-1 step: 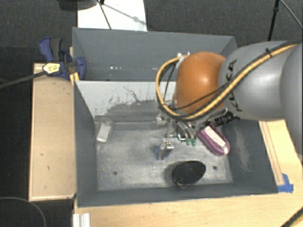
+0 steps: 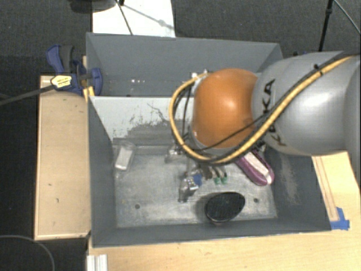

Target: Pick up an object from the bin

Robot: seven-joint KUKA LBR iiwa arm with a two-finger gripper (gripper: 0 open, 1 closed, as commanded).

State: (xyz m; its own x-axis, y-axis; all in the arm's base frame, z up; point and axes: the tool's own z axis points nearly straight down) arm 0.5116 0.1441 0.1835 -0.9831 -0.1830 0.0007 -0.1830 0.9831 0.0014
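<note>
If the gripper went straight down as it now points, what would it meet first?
Probably the bare bin floor under the gripper, just left of the black oval disc; depth is hard to judge.

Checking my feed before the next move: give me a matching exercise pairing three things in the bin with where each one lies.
Things:
1. black oval disc
2. purple object
3. pale grey block

Places:
A. left part of the bin floor, apart from the other two
B. right side, partly under the arm
C. nearest the front wall

Pairs: 1-C, 2-B, 3-A
</note>
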